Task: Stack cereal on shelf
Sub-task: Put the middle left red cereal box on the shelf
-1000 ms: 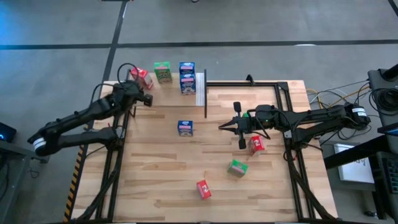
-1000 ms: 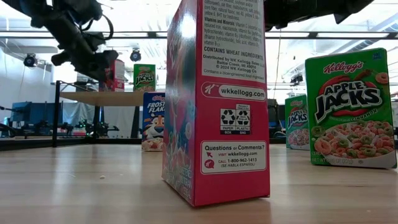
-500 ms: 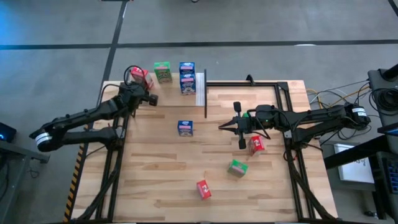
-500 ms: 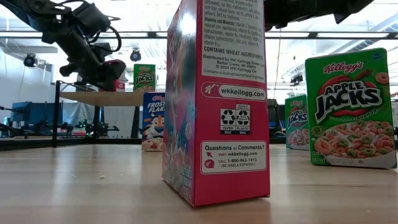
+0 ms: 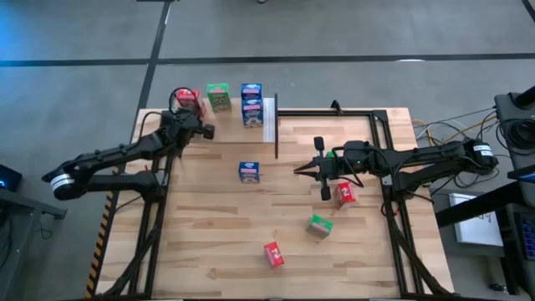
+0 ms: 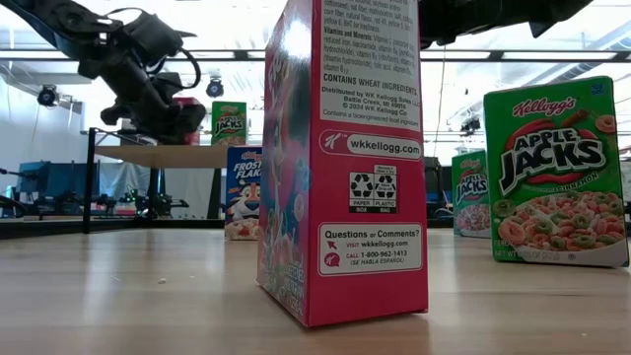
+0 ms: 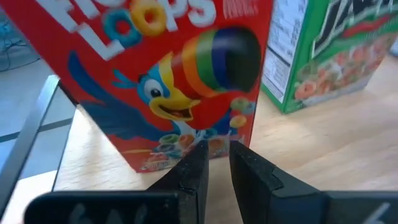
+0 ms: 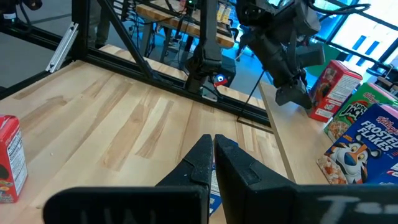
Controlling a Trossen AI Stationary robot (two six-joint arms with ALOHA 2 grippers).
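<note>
The left gripper reaches over the shelf at the far left of the table. Its fingers stand only a narrow slit apart, and nothing sits between them. Just ahead of the fingertips stands an upright red Froot Loops box, on the light wooden shelf panel; whether the tips touch its lower edge cannot be told. Just beside that box, to the gripper's right, stands a green Apple Jacks box. From above, a stack of blue Frosted Flakes boxes comes next along the shelf, beside its white end strip.

Well off from the left gripper, toward the middle of the table, a single blue box stands alone on the wood.

The right gripper hangs over the middle of the table, pointing toward the left arm, its fingers pressed together and empty. The lone blue box lies a little ahead of its tips. Beside and slightly behind it is a red box; nearer the table's front edge lie a green box and another red box.

In the low view, that front red box fills the foreground, with a green Apple Jacks box to its right.
</note>
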